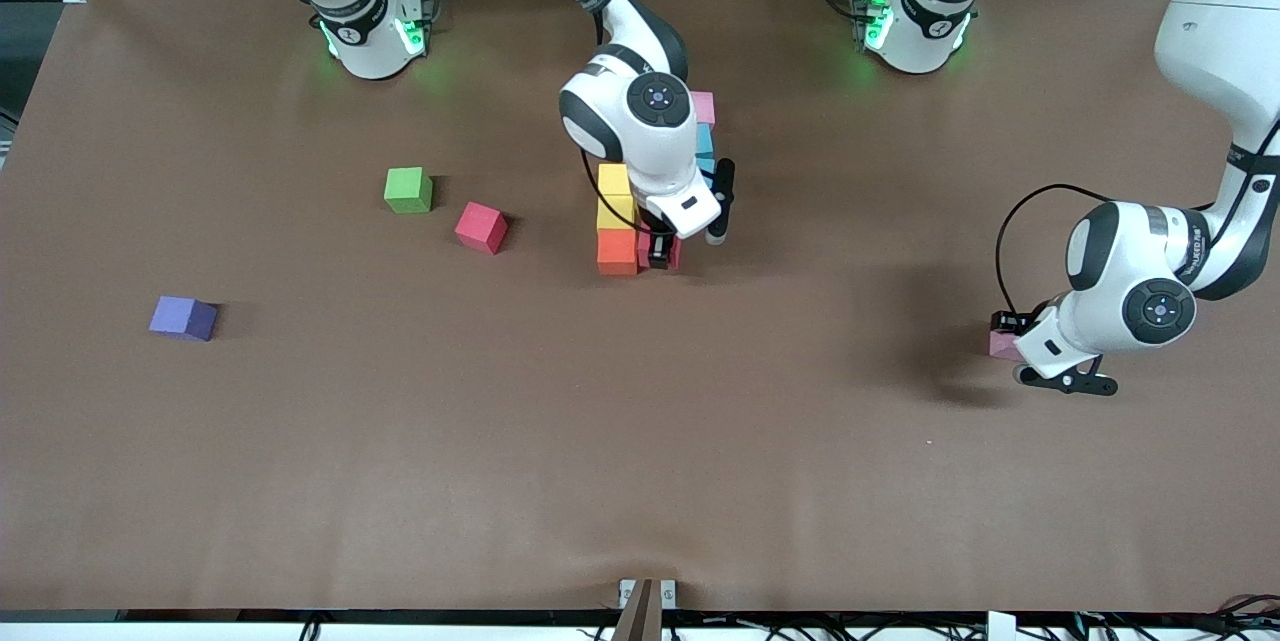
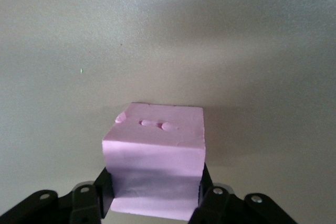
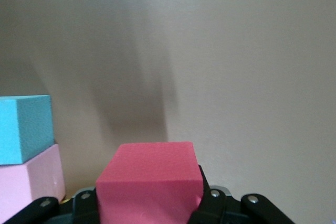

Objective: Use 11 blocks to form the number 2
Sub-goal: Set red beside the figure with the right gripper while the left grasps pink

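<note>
A partial figure of blocks lies mid-table: two yellow blocks [image 1: 615,194] and an orange block [image 1: 617,253] in one column, and a pink block [image 1: 703,107] with light blue blocks [image 1: 705,141] beside it. My right gripper [image 1: 660,251] is shut on a deep pink-red block [image 3: 149,182], up in the air near the orange block. Its wrist view also shows a light blue block [image 3: 23,128] and a pink block [image 3: 29,182]. Toward the left arm's end of the table, my left gripper [image 1: 1008,331] is closing on a pink block [image 2: 155,150] that rests on the table.
A red cube [image 1: 481,226] and a green cube [image 1: 408,189] lie loose toward the right arm's end of the table. A purple cube [image 1: 183,317] lies further that way and nearer the front camera. The brown table [image 1: 640,461] stretches wide toward the camera.
</note>
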